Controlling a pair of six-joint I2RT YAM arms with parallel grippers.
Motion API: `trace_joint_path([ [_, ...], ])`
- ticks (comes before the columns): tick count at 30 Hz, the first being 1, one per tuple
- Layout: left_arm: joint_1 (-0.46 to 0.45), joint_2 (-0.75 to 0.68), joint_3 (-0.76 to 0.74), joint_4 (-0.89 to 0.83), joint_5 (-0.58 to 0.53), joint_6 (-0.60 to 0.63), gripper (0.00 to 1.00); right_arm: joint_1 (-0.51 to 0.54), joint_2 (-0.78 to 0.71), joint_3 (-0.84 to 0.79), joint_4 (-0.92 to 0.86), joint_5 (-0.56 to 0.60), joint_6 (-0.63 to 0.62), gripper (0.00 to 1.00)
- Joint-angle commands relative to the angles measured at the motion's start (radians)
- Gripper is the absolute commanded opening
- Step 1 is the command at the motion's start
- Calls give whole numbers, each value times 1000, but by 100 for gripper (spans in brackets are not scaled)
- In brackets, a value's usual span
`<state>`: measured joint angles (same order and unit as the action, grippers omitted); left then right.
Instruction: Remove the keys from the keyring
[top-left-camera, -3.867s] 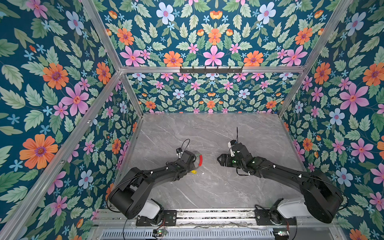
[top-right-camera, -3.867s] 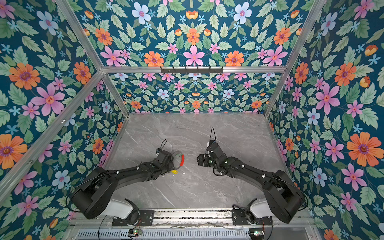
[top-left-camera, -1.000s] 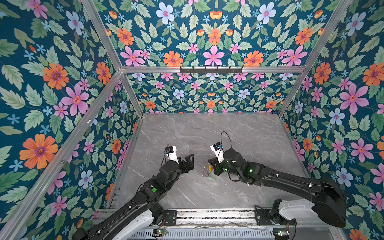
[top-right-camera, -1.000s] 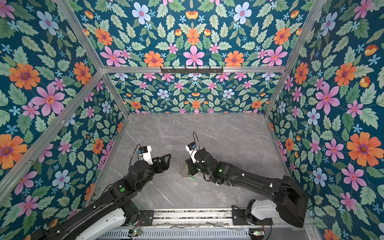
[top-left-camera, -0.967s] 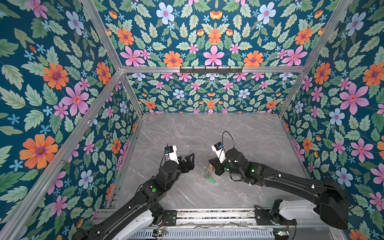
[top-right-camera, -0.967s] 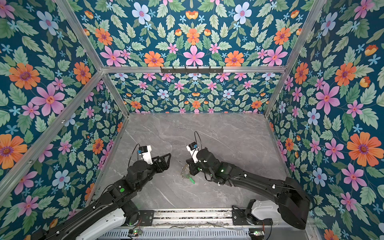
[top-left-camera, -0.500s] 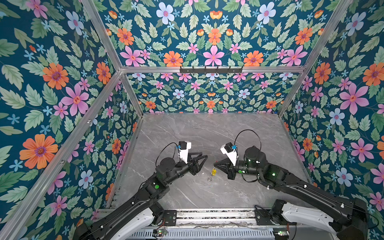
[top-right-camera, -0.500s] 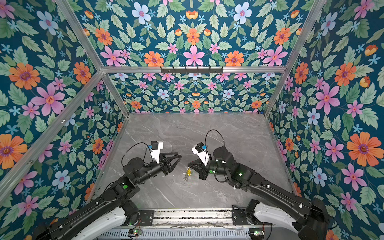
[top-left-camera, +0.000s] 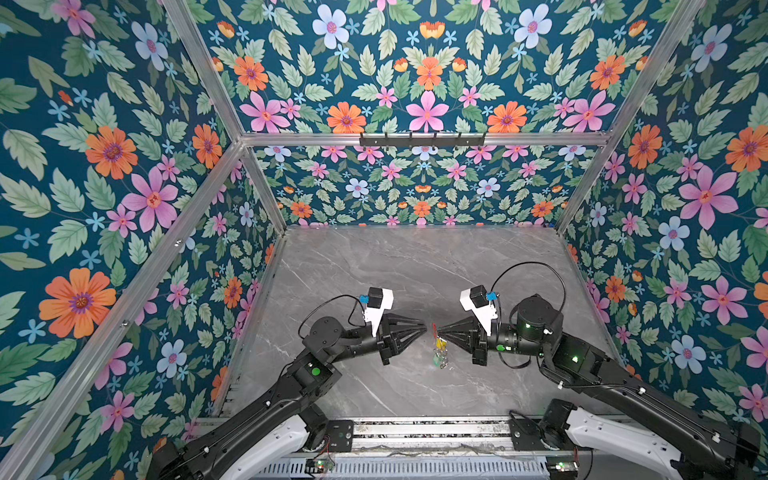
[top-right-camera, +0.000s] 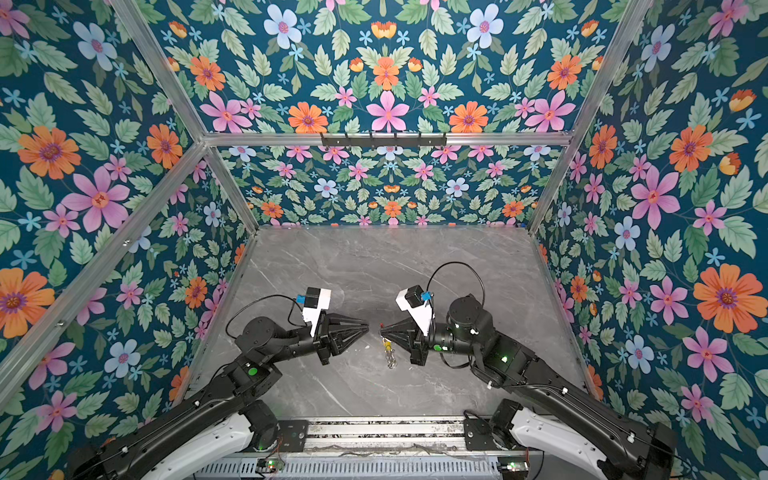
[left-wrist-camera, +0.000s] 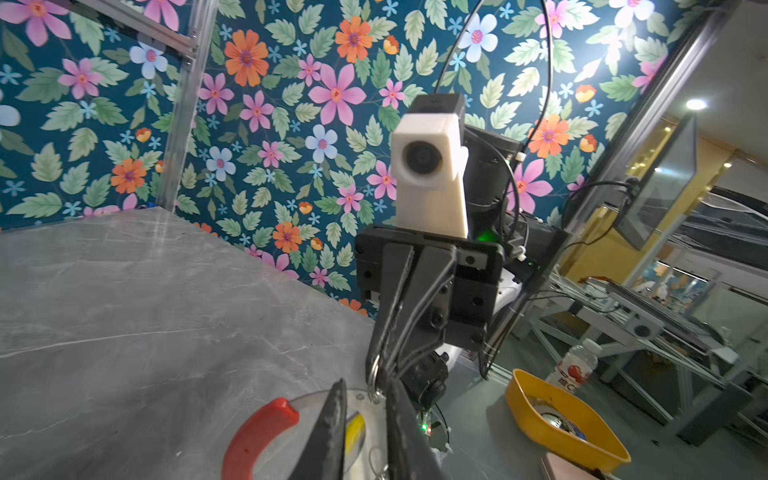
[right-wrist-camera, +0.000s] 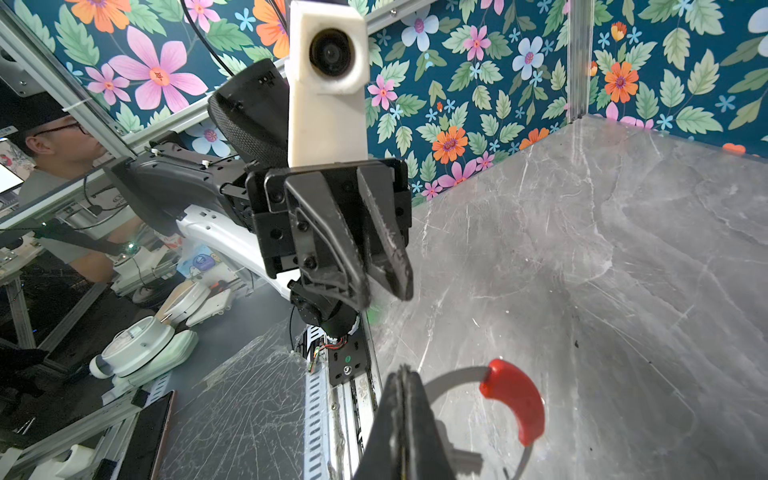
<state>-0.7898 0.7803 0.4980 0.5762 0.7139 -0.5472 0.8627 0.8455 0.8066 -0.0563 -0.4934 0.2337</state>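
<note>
The keyring, a thin grey hoop (right-wrist-camera: 453, 376) with a red sleeve (right-wrist-camera: 515, 399), hangs above the marble table. My right gripper (right-wrist-camera: 404, 376) is shut on it. In both top views the yellow key (top-left-camera: 439, 344) dangles under the right gripper (top-left-camera: 438, 330), with a green key (top-left-camera: 438, 360) and small silver rings (top-right-camera: 390, 360) below it. My left gripper (top-left-camera: 426, 328) faces the right one tip to tip, just left of the hoop. Its jaws stand a narrow gap apart with nothing gripped, as the right wrist view shows (right-wrist-camera: 384, 297). The left wrist view looks past its fingers (left-wrist-camera: 328, 432) at the yellow key (left-wrist-camera: 355, 430) and red sleeve (left-wrist-camera: 257, 432).
Floral walls close in the table (top-left-camera: 415, 266) on three sides, and a black hook rail (top-left-camera: 422, 139) runs along the back wall. Beyond the table's front edge are a yellow bowl (left-wrist-camera: 561, 419), a bottle (left-wrist-camera: 575, 365) and a person (right-wrist-camera: 62, 137).
The right gripper has taken the keyring that the left one lifted off the table, keys now dangling. The left gripper has swung round to face it, moved close, and its jaws have narrowed from wide open.
</note>
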Motion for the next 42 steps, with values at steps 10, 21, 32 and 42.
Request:
trace_joint_path([
  [10, 1, 64, -15, 238, 132, -112, 20, 1, 6, 35, 76, -23, 21, 0],
  [21, 0, 90, -18, 295, 143, -142, 19, 0, 24, 49, 111, -68, 43, 0],
  [32, 0, 119, -13, 353, 162, -169, 21, 1, 36, 49, 153, -89, 69, 0],
  [42, 1, 112, -4, 335, 147, -163, 32, 0, 44, 58, 154, -102, 75, 0],
])
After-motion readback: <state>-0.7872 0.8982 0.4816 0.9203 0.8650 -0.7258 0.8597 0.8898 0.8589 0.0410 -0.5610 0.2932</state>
